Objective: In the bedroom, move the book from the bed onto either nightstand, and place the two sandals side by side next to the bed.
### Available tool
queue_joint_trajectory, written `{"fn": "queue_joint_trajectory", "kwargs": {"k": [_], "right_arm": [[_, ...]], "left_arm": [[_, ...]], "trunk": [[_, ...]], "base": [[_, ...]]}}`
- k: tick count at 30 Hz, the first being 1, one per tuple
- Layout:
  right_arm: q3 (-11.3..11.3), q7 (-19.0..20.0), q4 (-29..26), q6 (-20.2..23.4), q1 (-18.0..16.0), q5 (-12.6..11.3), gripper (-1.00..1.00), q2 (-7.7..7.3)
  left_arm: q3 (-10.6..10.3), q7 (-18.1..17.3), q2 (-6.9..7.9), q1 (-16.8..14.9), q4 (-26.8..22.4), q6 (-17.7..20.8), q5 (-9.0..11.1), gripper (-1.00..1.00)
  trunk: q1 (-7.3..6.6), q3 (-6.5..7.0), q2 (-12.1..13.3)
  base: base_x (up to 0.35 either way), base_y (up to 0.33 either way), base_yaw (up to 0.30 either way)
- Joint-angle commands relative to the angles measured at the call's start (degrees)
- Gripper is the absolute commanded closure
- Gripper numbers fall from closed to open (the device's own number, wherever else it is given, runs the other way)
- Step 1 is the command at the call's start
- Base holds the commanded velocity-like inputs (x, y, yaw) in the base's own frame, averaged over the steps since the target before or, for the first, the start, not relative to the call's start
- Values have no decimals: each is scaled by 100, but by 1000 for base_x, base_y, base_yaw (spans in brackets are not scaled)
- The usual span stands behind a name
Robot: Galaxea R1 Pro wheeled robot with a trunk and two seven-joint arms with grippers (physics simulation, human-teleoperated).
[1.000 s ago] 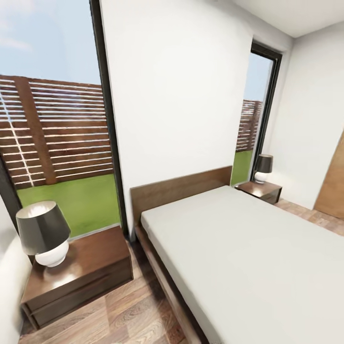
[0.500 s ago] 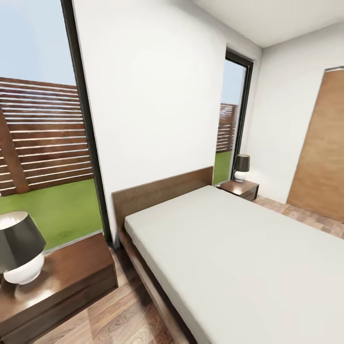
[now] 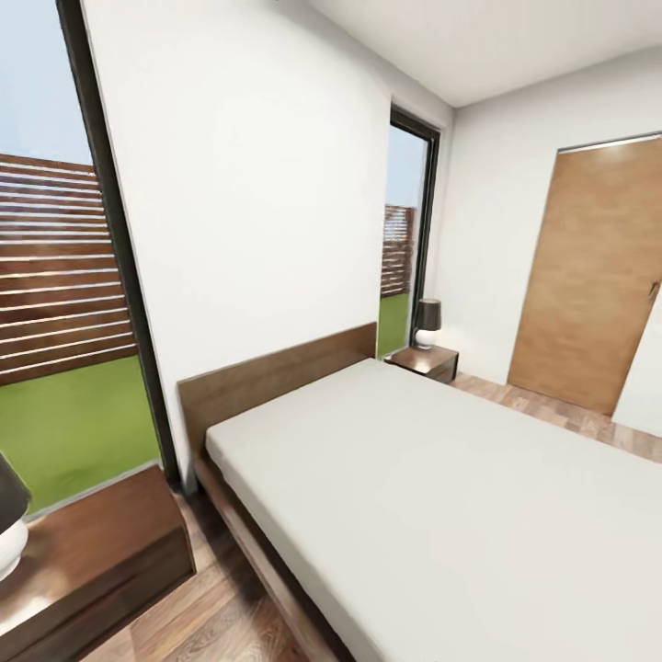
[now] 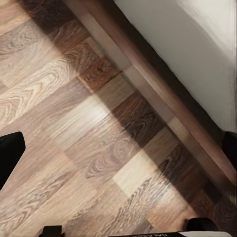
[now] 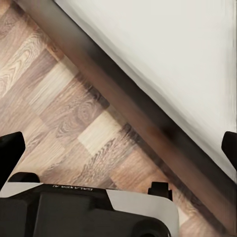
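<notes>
Robot beside the bed (image 3: 441, 496), near nightstand (image 3: 92, 552) at its left, both grippers' fingertips wide apart and empty over plank floor (image 4: 74, 123); book and sandals not visible on the mattress part shown, so keep panning slowly along it to find them.

Home bedroom, simulator render. Large bed (image 3: 441, 496) with pale mattress and dark wood headboard (image 3: 276, 377) against a white wall. Dark wood nightstand (image 3: 92, 552) beside it, second nightstand (image 3: 425, 361) on far side with a lamp (image 3: 427, 322). Wood-plank floor (image 4: 74, 123), brown door (image 3: 588, 276), tall dark-framed window (image 3: 64, 303) onto grass and fence.
</notes>
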Motion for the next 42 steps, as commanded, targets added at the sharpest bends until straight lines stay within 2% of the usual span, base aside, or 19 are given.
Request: {"fn": "queue_joint_trajectory", "kwargs": {"k": [1,42], "right_arm": [[-14,30,30,-28,-10,-51,-100,-1],[-13,29,30,-28,-10,-48,-100,-1]], "left_arm": [[-48,-13,4,-2,7,-21,58,-100],[-48,-13,2,-2,11,-22,58,-100]], "trunk": [[2,5,-3],[2,247,-3]], "base": [[0,0,-253],[0,0,-253]]}}
